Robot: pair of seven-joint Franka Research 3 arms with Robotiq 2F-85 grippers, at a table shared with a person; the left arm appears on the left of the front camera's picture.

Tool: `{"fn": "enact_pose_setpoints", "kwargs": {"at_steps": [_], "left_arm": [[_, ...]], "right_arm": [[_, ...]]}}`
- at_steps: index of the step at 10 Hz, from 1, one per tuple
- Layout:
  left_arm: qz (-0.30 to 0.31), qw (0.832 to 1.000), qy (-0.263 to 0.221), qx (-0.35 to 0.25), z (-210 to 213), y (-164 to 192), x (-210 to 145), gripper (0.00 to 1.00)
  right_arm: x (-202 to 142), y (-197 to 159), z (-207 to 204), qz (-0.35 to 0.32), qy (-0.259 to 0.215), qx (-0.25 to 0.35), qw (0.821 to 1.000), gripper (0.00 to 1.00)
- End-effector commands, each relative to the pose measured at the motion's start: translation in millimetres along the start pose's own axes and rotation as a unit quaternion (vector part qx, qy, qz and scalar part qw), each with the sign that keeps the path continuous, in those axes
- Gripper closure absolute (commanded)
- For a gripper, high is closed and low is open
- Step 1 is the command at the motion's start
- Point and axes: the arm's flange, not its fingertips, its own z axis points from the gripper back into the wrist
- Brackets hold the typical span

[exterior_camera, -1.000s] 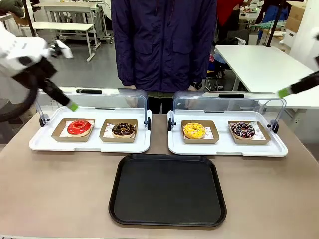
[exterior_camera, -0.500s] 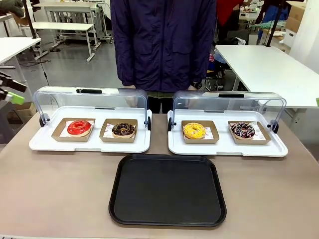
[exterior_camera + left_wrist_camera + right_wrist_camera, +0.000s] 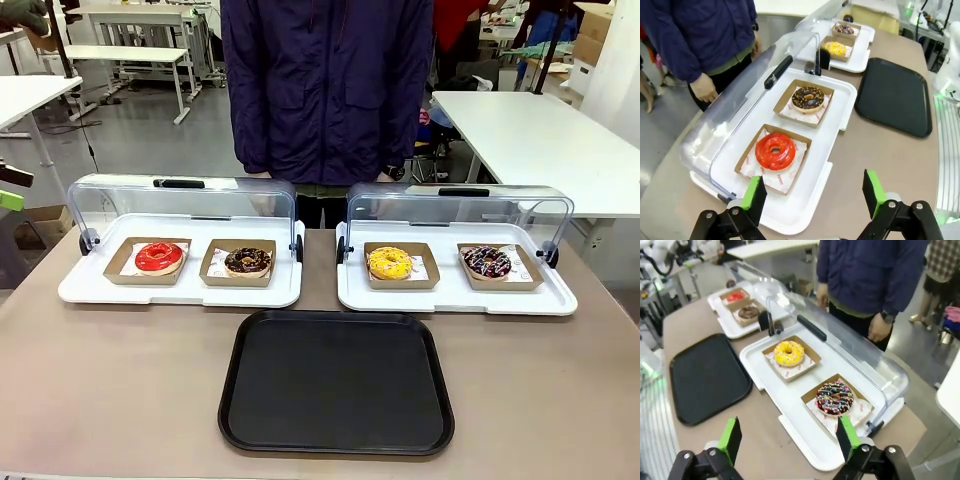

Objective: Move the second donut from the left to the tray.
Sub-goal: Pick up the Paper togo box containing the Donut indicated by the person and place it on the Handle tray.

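The second donut from the left (image 3: 247, 261) has dark chocolate icing with pale flecks. It sits in a brown cardboard holder on the left white tray (image 3: 180, 292), beside a red-glazed donut (image 3: 159, 256). The black tray (image 3: 336, 381) lies flat in front of both white trays. In the left wrist view my left gripper (image 3: 814, 197) is open and hangs above the table's left end, well short of the chocolate donut (image 3: 808, 99). My right gripper (image 3: 789, 440) is open too, above the right end, near the sprinkled donut (image 3: 834, 398). Neither holds anything.
The right white tray (image 3: 456, 298) carries a yellow donut (image 3: 390, 262) and a sprinkled chocolate donut (image 3: 487, 262). Both clear lids (image 3: 180, 200) stand raised at the back. A person in a dark jacket (image 3: 330, 90) stands at the far side with hands (image 3: 704, 89) hanging down.
My left arm has pulled back from over the left tray to the picture's left edge. My right gripper has left the front view on the right. The donuts have not moved.
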Motion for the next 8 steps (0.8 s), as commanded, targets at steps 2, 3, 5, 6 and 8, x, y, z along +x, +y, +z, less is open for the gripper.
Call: {"fn": "enact_pose_setpoints", "kwargs": {"at_steps": [2,3,5,6,8], "left_arm": [[-0.020,1.000,0.003,0.022,7.4,-1.7,7.6,0.00],[-0.007,0.999,0.014,0.035,6.2,0.7,10.8,0.00],[-0.003,1.000,0.011,0.010,5.4,0.4,3.0,0.00],[-0.003,1.000,0.011,0.010,5.4,0.4,3.0,0.00],[-0.003,1.000,0.011,0.010,5.4,0.4,3.0,0.00]], "right_arm": [[-0.5,-2.9,2.8,0.004,-0.024,-0.003,1.000,0.00],[-1.3,-4.3,4.3,-0.014,-0.029,-0.015,0.999,0.00],[-0.5,-0.6,1.9,-0.008,-0.013,-0.002,1.000,0.00],[-0.5,-0.6,1.9,-0.008,-0.013,-0.002,1.000,0.00],[-0.5,-0.6,1.9,-0.008,-0.013,-0.002,1.000,0.00]]}}
